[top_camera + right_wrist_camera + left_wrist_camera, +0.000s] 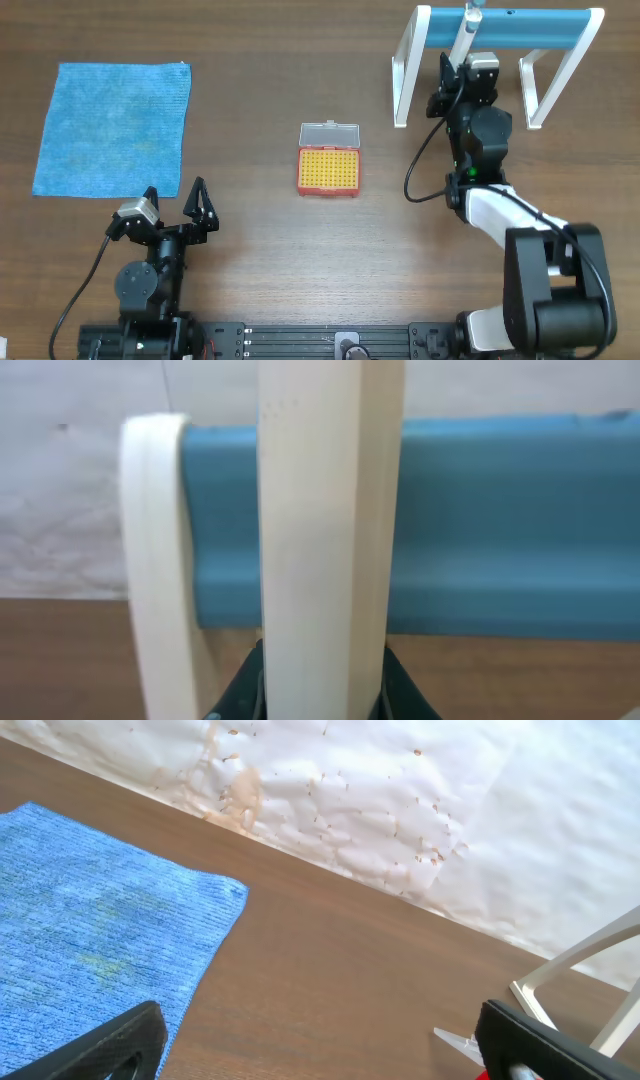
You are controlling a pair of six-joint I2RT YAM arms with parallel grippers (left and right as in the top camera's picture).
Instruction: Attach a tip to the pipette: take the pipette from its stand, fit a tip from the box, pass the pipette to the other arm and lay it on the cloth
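Grip check: pinching the white pipette [330, 530] between the fingers of the right end effector [325, 708], apparently touching both sides, while hanging on the blue-railed stand [500, 520] at the far right of the surface [400, 260]. Judging it light, rigid and smooth (likely slippery plastic, and delicate at the narrow end), so favouring a firm, square hold on the thick body. Keeping the left end effector [175, 205] spread wide and holding nothing, near the cloth [115, 125]. Finding no readable writing on pipette, stand or tip box [329, 172].
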